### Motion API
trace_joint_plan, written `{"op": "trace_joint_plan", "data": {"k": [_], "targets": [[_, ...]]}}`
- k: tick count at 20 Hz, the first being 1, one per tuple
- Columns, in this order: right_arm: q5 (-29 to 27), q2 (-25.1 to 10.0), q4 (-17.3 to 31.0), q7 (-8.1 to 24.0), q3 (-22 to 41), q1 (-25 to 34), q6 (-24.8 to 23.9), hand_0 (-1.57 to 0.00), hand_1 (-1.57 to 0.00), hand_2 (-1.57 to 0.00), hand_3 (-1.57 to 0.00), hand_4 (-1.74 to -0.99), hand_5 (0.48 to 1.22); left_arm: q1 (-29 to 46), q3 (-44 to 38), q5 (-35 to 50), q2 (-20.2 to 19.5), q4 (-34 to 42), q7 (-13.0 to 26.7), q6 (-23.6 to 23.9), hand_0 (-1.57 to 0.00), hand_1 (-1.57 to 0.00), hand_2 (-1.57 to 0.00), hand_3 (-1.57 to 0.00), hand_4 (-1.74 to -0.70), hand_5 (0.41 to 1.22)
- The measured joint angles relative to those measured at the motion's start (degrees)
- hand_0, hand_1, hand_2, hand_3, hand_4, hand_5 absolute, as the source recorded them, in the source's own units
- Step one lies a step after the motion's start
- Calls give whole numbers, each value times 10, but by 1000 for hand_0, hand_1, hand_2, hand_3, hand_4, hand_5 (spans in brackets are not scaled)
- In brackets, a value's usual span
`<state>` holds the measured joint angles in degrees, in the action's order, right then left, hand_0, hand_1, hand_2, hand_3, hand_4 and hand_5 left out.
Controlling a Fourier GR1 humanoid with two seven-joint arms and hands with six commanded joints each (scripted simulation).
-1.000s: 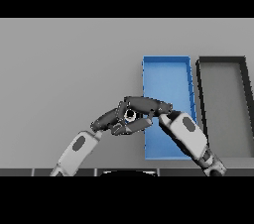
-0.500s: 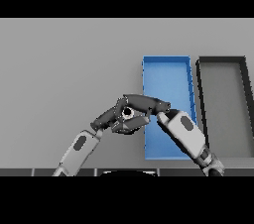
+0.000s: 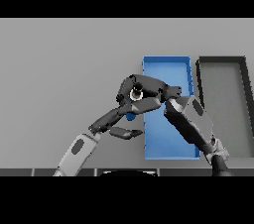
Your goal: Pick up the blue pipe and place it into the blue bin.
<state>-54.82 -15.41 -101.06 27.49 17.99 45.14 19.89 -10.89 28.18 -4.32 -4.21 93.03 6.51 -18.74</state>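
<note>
Only a small blue patch of the blue pipe shows, just left of the blue bin, with a pale round end above it inside the hand. My right hand comes in from the lower right across the bin and is curled round the pipe's upper part. My left hand reaches up from the lower left with straight fingers lying under the right hand and against the pipe, its thumb spread below. Most of the pipe is hidden by the two hands.
A dark grey bin stands right beside the blue bin on its right. My right forearm lies over the blue bin's near half. Bare grey table stretches to the left and far side.
The right hand with the pale round end has risen and shifted a little to the right toward the blue bin. The left hand's fingers have stretched out after it.
</note>
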Motion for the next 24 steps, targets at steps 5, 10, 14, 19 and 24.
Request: {"op": "trace_joint_plan", "data": {"k": [5,10,14,19,24], "targets": [[-33,-44,63,-31,-57,120,-24,-1571,-1571,-1571,-1571,-1496,1221,-1,5,-3,3,9,13,2,-1,-1,0,0,-916,486],[44,-87,193,-47,-108,179,-58,-1571,-1571,-1571,-1571,-1498,1221,-1,2,-11,-5,11,14,5,0,0,1,1,-890,485],[89,-96,290,-47,-128,154,-46,-1571,-1571,-1571,-1571,-1498,1221,4,0,-7,-12,14,2,0,1,1,1,1,-883,481],[147,-101,347,-35,-135,66,-63,-1571,-1571,-1571,-1571,-1499,1221,-7,-9,-1,-13,9,11,-1,1,1,1,1,-873,483],[185,-98,341,25,-127,-15,-108,-1571,-1571,-1571,-1571,-1499,1221,-6,-8,-5,-12,7,1,0,1,1,1,1,-874,479]]}}
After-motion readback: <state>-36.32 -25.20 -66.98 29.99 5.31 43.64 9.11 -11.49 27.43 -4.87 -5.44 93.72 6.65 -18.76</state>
